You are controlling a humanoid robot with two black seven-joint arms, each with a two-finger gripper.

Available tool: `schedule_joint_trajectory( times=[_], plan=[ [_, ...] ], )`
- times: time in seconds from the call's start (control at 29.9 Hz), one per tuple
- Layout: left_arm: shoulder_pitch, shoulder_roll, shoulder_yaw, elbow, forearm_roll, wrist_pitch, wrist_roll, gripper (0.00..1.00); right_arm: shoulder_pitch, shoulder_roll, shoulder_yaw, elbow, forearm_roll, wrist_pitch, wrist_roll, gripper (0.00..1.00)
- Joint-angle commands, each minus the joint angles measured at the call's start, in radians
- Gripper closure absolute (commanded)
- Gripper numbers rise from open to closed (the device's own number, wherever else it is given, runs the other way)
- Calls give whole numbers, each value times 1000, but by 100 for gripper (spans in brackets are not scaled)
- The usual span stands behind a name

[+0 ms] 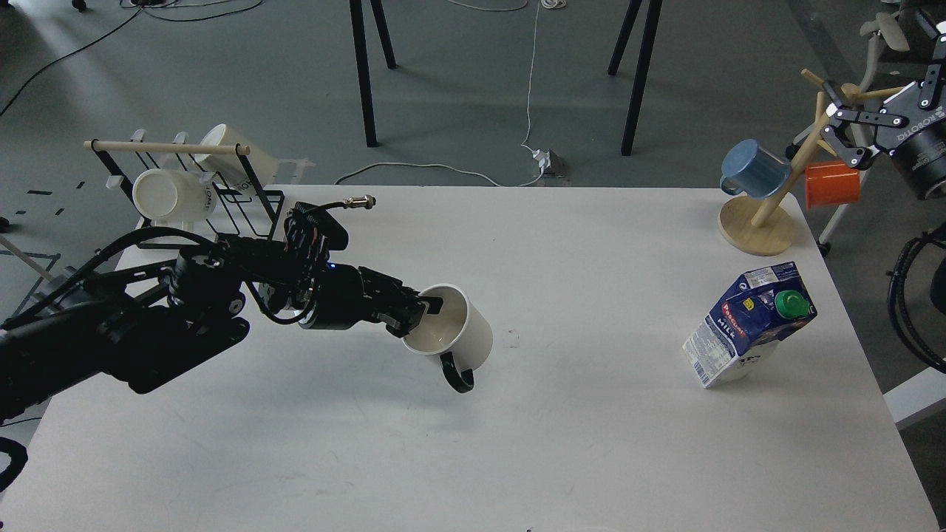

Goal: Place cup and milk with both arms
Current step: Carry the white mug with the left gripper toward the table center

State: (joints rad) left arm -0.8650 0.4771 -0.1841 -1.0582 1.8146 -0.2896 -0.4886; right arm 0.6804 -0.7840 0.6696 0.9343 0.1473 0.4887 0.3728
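Note:
The cup [457, 334], a white mug with a black handle, hangs tilted just above the white table [562, 443] left of centre, its mouth facing me. My left gripper [423, 310] is shut on the cup's rim. The milk [750, 324], a dark blue carton with a green cap, stands on the table at the right. My right gripper [834, 122] is open and empty, high at the right edge beside the wooden mug tree, well beyond the milk.
A black wire rack [194, 193] with white mugs stands at the table's back left. A wooden mug tree [768, 214] with a blue mug [754, 168] and an orange mug [832, 185] stands at the back right.

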Motion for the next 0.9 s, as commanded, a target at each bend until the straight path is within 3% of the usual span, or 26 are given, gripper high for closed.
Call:
schedule_joint_trajectory(
  times=[0.0, 0.53, 0.87],
  plan=[
    [0, -23, 0, 0, 0, -3, 0, 100, 1, 0, 2, -2, 0, 0, 0, 1],
    [7, -121, 12, 20, 3, -11, 0, 99, -1, 18, -1, -11, -2, 0, -2, 1],
    [12, -127, 14, 26, 9, -94, 0, 93, -5, 15, -1, -8, -2, 0, -2, 1]
  ],
)
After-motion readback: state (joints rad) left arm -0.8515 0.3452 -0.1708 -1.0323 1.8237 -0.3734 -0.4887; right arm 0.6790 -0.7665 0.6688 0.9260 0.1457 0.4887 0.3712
